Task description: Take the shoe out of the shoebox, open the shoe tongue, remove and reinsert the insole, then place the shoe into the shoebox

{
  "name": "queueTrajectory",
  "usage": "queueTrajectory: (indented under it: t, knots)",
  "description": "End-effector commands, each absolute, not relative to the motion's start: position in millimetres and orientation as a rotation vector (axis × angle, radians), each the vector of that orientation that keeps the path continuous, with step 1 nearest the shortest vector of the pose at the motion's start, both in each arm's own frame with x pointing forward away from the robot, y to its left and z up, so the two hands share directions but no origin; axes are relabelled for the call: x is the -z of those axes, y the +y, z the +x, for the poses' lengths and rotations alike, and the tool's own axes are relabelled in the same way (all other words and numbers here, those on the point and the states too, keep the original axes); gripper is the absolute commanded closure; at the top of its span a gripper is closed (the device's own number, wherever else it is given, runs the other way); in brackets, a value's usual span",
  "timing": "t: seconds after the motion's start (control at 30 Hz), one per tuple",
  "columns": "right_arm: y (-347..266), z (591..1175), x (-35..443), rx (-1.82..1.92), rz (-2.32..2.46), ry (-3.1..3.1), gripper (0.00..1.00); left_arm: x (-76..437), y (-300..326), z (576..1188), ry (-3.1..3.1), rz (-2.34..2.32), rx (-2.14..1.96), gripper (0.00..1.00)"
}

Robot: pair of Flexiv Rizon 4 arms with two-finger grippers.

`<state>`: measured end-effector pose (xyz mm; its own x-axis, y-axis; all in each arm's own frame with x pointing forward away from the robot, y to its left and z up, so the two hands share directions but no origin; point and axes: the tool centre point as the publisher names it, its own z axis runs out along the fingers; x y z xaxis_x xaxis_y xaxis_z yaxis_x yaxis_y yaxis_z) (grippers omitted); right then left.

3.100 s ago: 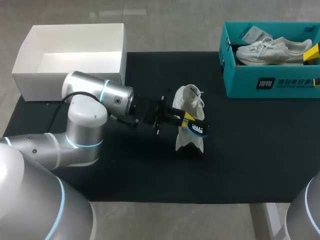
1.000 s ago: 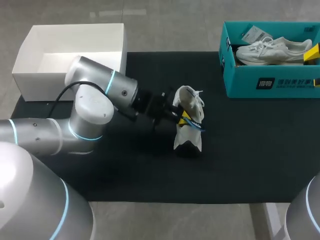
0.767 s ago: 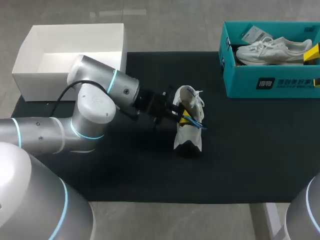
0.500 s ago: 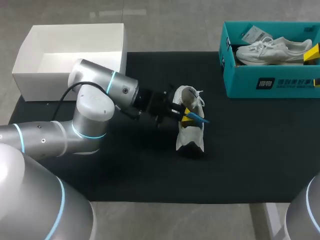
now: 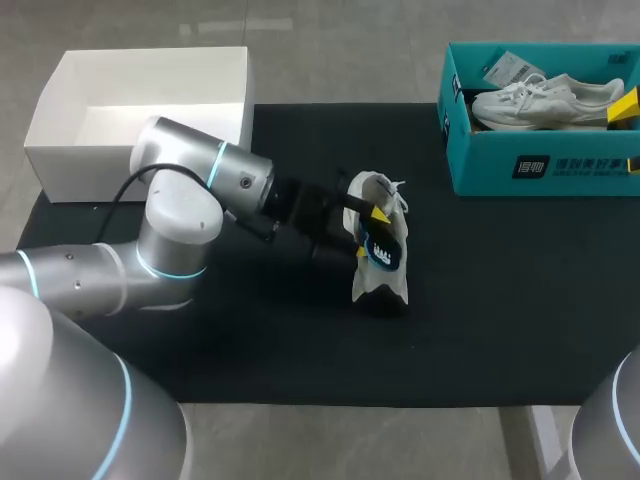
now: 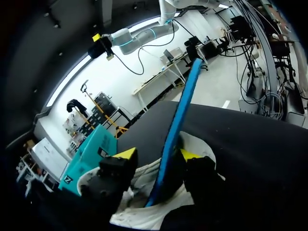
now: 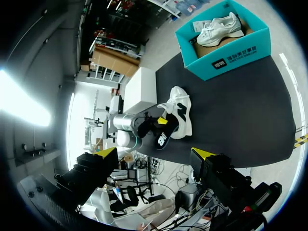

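A white shoe (image 5: 377, 272) stands on the black mat (image 5: 500, 300) at the middle, also seen in the right wrist view (image 7: 179, 113). A blue insole (image 5: 383, 248) with white print leans at its opening. My left gripper (image 5: 368, 232) reaches in from the left at the shoe's collar. In the left wrist view the insole (image 6: 175, 130) stands edge-on between the parted yellow-tipped fingers of that gripper (image 6: 158, 154), nearer one finger, over the shoe (image 6: 144, 214). My right gripper (image 7: 155, 152) hangs open and empty high off to the side.
A teal shoebox (image 5: 540, 165) at the back right holds a second white shoe (image 5: 545, 100). A white open box (image 5: 140, 110) sits at the back left, just behind my left arm (image 5: 190, 215).
The left gripper's fingers have parted from the insole. The insole has turned from edge-on to showing its printed face, resting on the shoe. The right arm has stayed still.
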<state>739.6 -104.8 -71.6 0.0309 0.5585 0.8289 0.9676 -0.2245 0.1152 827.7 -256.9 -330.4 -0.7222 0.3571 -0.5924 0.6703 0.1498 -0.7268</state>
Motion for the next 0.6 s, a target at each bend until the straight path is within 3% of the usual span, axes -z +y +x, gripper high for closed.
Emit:
queueTrajectory:
  t: [0.03,0.1,0.13,0.6]
  knots:
    - [-105,741,72,1.086,-1.826,-1.544,0.0,323,-257,822,2.155,1.001,1.586,0.68]
    - [-105,741,72,1.086,-1.826,-1.544,0.0,320,-257,820,2.148,1.018,1.58,0.79]
    - [-105,741,72,1.086,-1.826,-1.544,0.0,319,-257,820,2.146,1.034,1.568,1.0]
    - [-105,741,72,1.086,-1.826,-1.544,0.0,346,-255,832,2.1,1.066,1.484,1.0]
